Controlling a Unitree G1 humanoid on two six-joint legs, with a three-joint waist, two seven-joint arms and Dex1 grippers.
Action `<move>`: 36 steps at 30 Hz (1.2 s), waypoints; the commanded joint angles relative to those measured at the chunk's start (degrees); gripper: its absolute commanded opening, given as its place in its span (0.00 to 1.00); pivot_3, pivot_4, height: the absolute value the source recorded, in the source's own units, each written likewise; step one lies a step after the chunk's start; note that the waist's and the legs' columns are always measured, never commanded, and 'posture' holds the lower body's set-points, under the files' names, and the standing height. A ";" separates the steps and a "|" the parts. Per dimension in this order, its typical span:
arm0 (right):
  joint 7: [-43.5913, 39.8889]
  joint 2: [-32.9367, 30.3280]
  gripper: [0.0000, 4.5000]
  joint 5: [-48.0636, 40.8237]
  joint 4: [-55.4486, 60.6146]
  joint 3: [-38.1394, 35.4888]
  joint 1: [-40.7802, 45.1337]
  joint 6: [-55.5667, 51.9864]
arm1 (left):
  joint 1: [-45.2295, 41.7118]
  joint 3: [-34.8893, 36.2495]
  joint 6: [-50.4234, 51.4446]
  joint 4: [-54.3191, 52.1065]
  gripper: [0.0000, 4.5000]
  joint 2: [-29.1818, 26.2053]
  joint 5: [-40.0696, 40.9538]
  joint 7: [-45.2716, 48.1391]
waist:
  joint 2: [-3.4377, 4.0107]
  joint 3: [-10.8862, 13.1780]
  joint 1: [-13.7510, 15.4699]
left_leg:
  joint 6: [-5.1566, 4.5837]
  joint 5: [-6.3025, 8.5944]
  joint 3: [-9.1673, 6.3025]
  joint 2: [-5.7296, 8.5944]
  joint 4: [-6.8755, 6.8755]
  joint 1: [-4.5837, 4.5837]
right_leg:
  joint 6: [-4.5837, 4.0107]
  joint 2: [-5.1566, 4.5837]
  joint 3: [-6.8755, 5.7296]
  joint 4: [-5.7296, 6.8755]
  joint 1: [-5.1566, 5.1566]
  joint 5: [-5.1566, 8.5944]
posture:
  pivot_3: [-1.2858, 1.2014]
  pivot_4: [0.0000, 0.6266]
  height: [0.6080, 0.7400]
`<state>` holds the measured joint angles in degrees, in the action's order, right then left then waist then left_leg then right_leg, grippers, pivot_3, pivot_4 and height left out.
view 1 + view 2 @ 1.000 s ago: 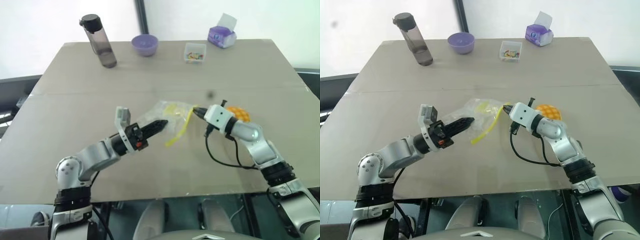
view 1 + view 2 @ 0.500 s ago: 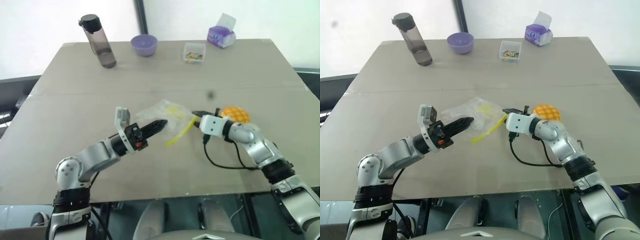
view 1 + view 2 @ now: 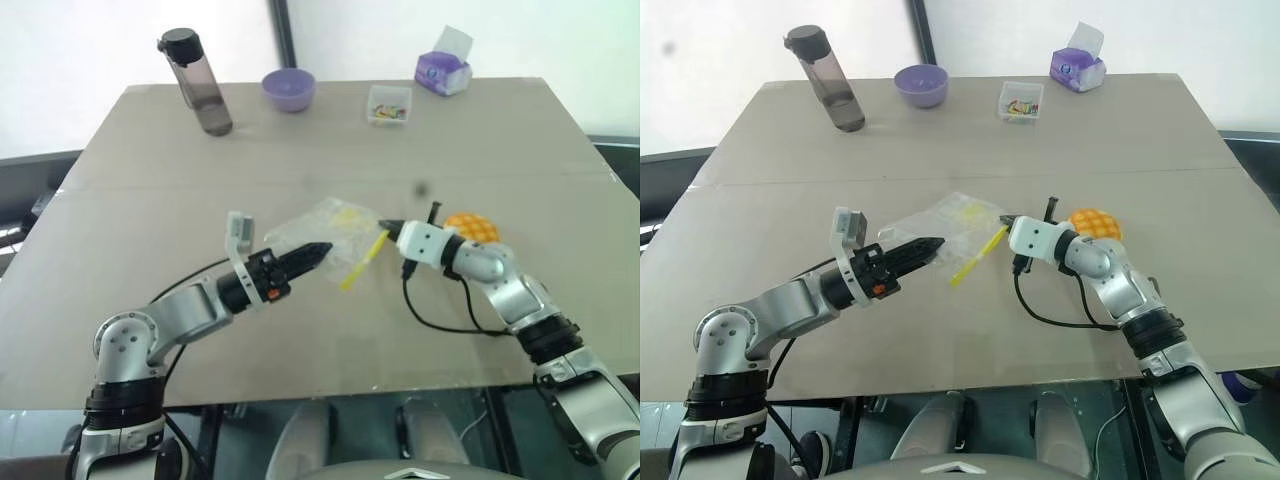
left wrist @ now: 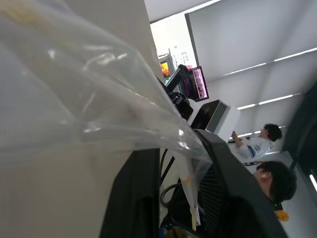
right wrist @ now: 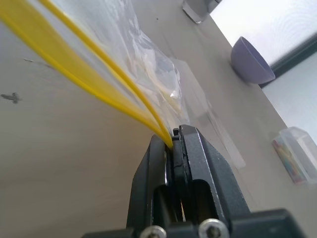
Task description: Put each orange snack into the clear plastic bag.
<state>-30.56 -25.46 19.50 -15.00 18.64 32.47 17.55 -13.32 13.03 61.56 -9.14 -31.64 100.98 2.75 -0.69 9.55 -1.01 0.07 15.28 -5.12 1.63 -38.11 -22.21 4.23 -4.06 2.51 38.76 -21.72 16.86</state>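
Pinching the yellow strip of the clear plastic bag (image 3: 330, 226), my right gripper (image 3: 388, 227) is clenched tight on that edge; the right wrist view shows the strip caught between my two black fingers (image 5: 190, 157). My left gripper (image 3: 318, 249) meets the opposite side of the bag. In the left wrist view its fingers (image 4: 132, 196) stand somewhat apart with the crinkly film draped between them, and I cannot tell whether they truly grip it. The bag hangs between my two pincers over the middle of the desk (image 3: 150, 200), a little toward the near edge. The orange snack (image 3: 472, 226) sits on the desk just behind my right wrist, toward the right edge, outside the bag. Along the far edge stand a dark bottle (image 3: 197, 82), a purple bowl (image 3: 288, 89), a small clear box (image 3: 389, 104) of colourful bits and a purple tissue pack (image 3: 444, 68).
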 commanded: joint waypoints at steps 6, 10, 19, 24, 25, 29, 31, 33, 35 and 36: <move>8.74 0.70 0.00 4.78 3.50 -5.55 6.79 -11.07 | 0.19 6.51 -0.11 -11.61 0.40 -9.01 -3.06 23.18 | 0.01 0.09 -0.21 | 0.03 -0.02 0.04 -0.01 0.06 -0.34 | -0.01 0.00 0.03 0.02 -0.42 0.00 | 0.52 0.24 1.00; 8.88 2.38 0.00 13.43 8.00 -3.66 10.30 -25.47 | -5.23 3.15 -6.55 -12.77 0.40 -11.04 -19.30 24.99 | 0.04 0.11 -0.09 | 0.04 -0.03 0.03 -0.01 0.17 -0.41 | -0.01 0.00 0.01 -0.07 -0.49 0.01 | 0.52 0.24 1.00; 3.62 9.55 0.00 11.65 10.47 -1.78 10.84 -38.40 | -10.30 -20.86 -35.25 -12.83 0.40 -6.05 -69.96 21.95 | 0.02 0.10 -0.20 | 0.10 -0.07 0.27 0.05 0.60 -0.66 | -0.01 -0.04 0.24 -0.20 -0.95 0.00 | 0.52 0.24 1.00; 4.91 13.35 0.00 11.35 10.10 -1.79 12.43 -43.73 | -8.74 -28.68 -51.52 -10.26 0.40 -5.98 -92.90 20.94 | 0.01 0.10 -1.15 | 0.12 -0.09 0.34 0.01 0.83 -0.88 | -0.02 -0.02 0.28 -0.29 -1.30 0.00 | 0.52 0.24 1.00; 5.10 13.74 0.00 11.45 10.21 -1.52 12.56 -44.17 | -8.94 -29.54 -54.90 -9.47 0.40 -6.50 -97.54 20.18 | 0.01 0.10 -1.29 | 0.12 -0.09 0.37 0.01 0.82 -0.95 | -0.02 -0.02 0.32 -0.26 -1.38 0.00 | 0.52 0.24 1.00; 5.57 14.31 0.00 11.53 10.77 -0.59 12.31 -45.08 | -9.16 -30.87 -61.98 -6.88 0.40 -6.93 -109.93 17.76 | 0.02 0.08 -1.47 | 0.18 -0.14 0.39 0.02 0.64 -1.39 | -0.01 -0.01 0.36 0.08 -1.91 0.00 | 0.52 0.24 1.00; 5.55 14.16 0.00 11.56 10.81 -0.19 12.26 -45.06 | -8.86 -30.51 -62.30 -6.28 0.40 -6.13 -111.89 17.88 | 0.01 0.08 -1.46 | 0.21 -0.17 0.35 0.02 0.62 -1.49 | -0.01 -0.01 0.32 0.12 -2.00 0.00 | 0.52 0.24 1.00; 5.56 14.07 0.00 11.42 10.81 -0.06 12.26 -45.04 | -8.86 -30.09 -62.05 -5.65 0.40 -5.38 -113.82 17.93 | 0.01 0.08 -1.46 | 0.21 -0.17 0.35 0.04 0.59 -1.51 | -0.01 -0.01 0.32 0.13 -2.00 -0.01 | 0.52 0.24 1.00; 5.60 13.93 0.00 11.40 10.79 0.01 12.23 -44.90 | -9.04 -29.12 -61.72 -5.05 0.40 -4.23 -115.08 17.22 | 0.01 0.08 -1.47 | 0.21 -0.17 0.35 0.05 0.57 -1.52 | -0.01 -0.02 0.32 0.13 -2.00 -0.01 | 0.52 0.24 1.00; 5.60 13.84 0.00 11.40 10.88 0.06 12.14 -44.84 | -9.23 -28.50 -61.51 -4.97 0.40 -3.67 -116.06 16.42 | 0.01 0.08 -1.49 | 0.21 -0.17 0.35 0.05 0.57 -1.52 | -0.01 -0.02 0.32 0.14 -2.00 -0.01 | 0.52 0.24 1.00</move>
<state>-25.72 -11.44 30.93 -6.55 18.74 43.98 -27.59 -22.15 -17.87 0.53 -13.50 -35.74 -13.63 20.65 -0.68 9.63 -2.50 0.28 15.11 -4.78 1.68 -37.56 -23.73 4.22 -4.07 2.81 38.91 -23.72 16.86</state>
